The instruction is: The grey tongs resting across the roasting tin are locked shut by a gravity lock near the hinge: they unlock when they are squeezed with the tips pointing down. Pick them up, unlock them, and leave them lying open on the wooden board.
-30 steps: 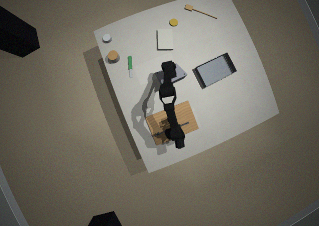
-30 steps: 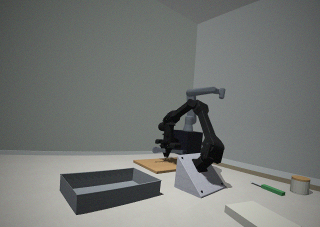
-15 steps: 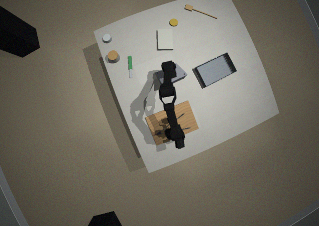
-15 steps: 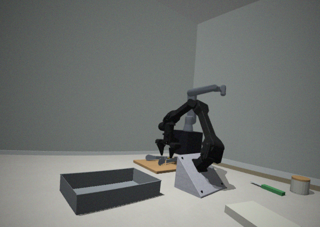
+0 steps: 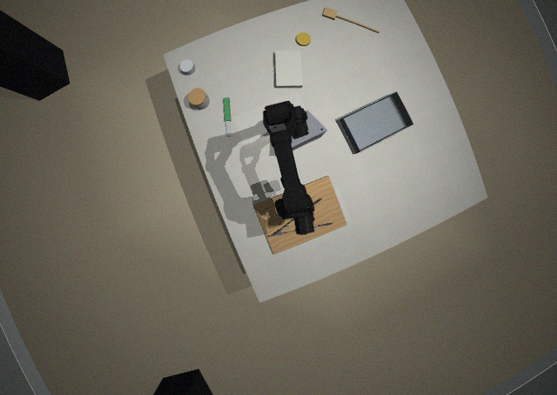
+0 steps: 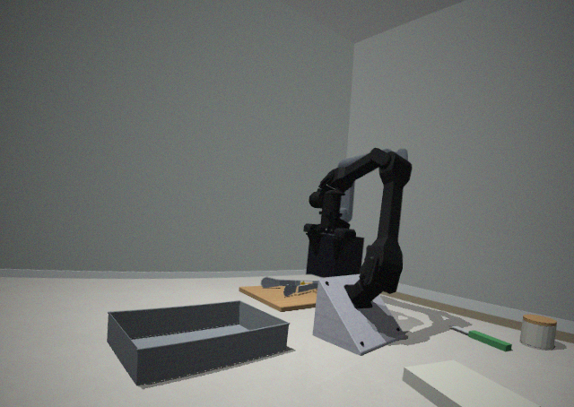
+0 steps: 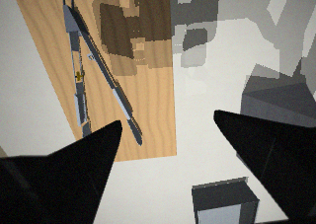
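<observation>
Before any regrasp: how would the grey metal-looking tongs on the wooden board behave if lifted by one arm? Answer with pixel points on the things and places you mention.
The grey metal-looking tongs (image 5: 283, 228) (image 6: 297, 284) (image 7: 101, 66) would probably swing at the hinge, since their arms stand spread. Those long, slim arms look stiff, likely tipping if gripped off-centre.

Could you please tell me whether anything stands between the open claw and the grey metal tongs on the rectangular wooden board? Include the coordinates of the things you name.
Nothing visible stands between the claw (image 6: 328, 243) (image 7: 169, 116) and the tongs (image 5: 325, 224) (image 6: 273, 282) (image 7: 106, 74), already spread on the board (image 5: 335, 202) (image 6: 259, 296) (image 7: 153, 101).

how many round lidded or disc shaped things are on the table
3: a white one near the table corner, an orange-topped jar beside it, a yellow disc by the pale block.
</observation>
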Controlling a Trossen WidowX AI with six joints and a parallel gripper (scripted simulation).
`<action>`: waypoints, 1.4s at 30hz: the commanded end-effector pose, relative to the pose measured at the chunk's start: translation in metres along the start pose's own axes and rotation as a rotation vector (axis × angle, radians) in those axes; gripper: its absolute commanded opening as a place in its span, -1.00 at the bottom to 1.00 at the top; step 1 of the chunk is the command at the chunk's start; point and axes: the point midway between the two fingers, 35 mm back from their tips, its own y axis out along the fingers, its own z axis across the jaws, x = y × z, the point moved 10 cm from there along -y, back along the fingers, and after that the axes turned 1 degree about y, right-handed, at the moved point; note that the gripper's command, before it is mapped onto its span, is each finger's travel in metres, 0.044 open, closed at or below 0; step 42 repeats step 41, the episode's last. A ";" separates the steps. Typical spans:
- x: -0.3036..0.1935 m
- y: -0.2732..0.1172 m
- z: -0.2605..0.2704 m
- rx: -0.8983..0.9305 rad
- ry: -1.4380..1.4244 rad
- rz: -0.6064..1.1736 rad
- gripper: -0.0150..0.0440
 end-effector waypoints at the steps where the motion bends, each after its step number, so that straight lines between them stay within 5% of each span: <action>1: -0.003 -0.010 -0.030 -0.011 -0.007 -0.002 1.00; 7: -0.003 -0.012 -0.030 -0.011 -0.007 -0.002 1.00; 15: -0.004 -0.060 -0.029 -0.001 -0.002 0.000 1.00; 42: -0.004 -0.060 -0.029 -0.001 -0.002 0.000 1.00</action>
